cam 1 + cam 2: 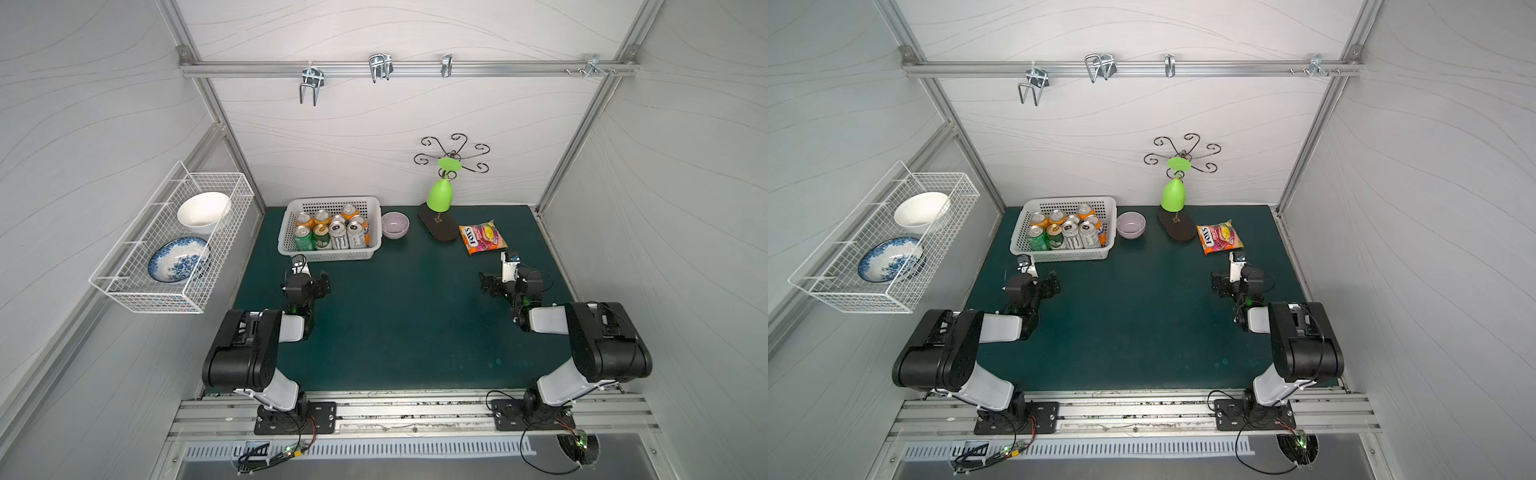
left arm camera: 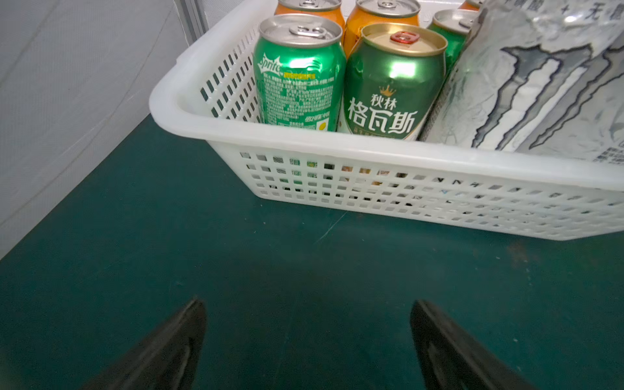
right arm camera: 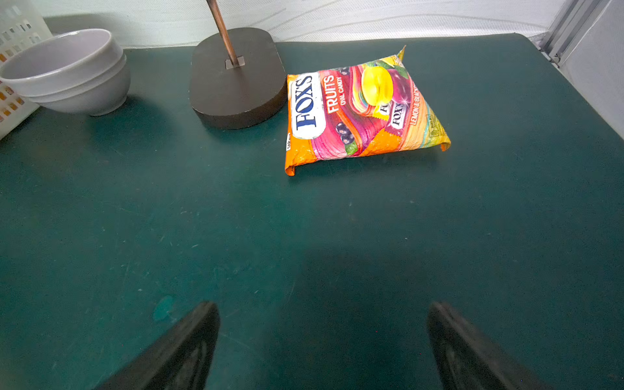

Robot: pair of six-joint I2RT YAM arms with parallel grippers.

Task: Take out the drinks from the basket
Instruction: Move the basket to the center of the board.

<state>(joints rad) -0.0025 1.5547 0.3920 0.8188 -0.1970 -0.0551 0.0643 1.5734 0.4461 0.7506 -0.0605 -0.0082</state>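
Table [image 1: 395, 324]: green mat, bears everything below.
Basket [image 1: 328, 254]: white, perforated, far left on the table.
Drinks [image 1: 338, 235]: all upright inside the basket, packed close; orange cans at the far side, green and silver-white along the near wall.
Candy bag [image 1: 483, 237]: flat, far right.
Bowl [image 1: 395, 225]: lilac, just right of the basket.
Left gripper [image 2: 305, 310]: fingers wide apart, empty, just near of the basket.
Right gripper [image 3: 322, 310]: fingers wide apart, empty, near of the candy bag.

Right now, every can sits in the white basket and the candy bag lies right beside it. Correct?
No. The lilac bowl lies beside the basket; the candy bag lies farther off, past the dark stand base, as both top views show. The cans do sit in it.
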